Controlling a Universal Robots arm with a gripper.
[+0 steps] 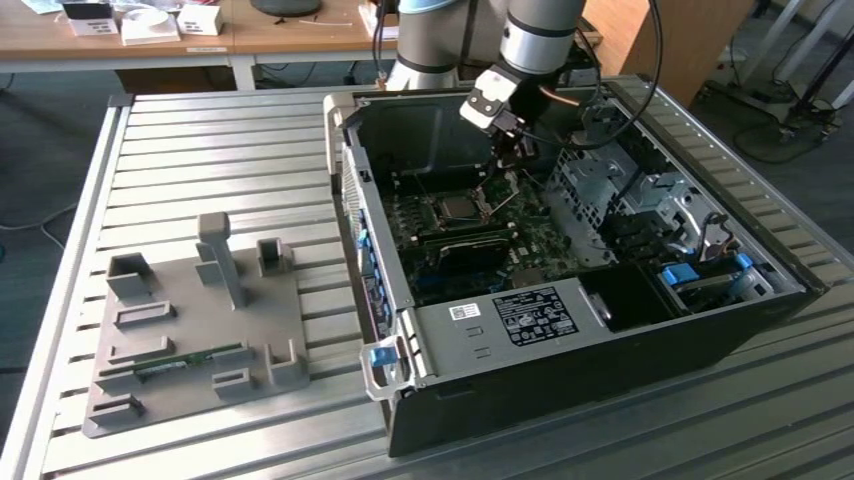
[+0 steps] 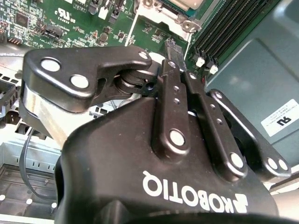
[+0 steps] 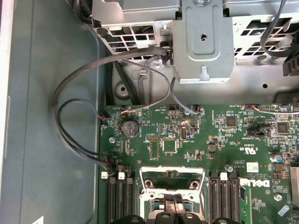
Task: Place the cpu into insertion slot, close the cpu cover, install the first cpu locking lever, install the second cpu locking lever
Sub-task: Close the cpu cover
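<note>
Background's a couple of wooden desks (image 1: 267,40) with white boxes on them, and up front there's a big slatted metal table (image 1: 214,150). On it sits the open computer case (image 1: 561,380), and over on the exterior view's left is a grey fixture plate (image 1: 187,335) with a bunch of upright holders. The arm (image 1: 541,35) comes down into the case from the back.

Inside, the green motherboard (image 3: 187,140) covers the floor of the case, with grey cables (image 3: 74,93) looping off one corner and black memory slots (image 3: 120,200) on both sides of the socket. The gripper (image 2: 170,46) is right down at the edge of the insertion slot (image 1: 461,208). Its jaws are pressed together, and I can't see anything between them (can't tell if the tips actually touch the frame).

The cpu cover (image 3: 172,173) looks like it's tilted up over the slot, silvery frame with the dark window in the middle. In the second wrist view a sliver of pale metal shows inside that frame, which looks like the cpu (image 2: 184,3) sitting in the slot.
</note>
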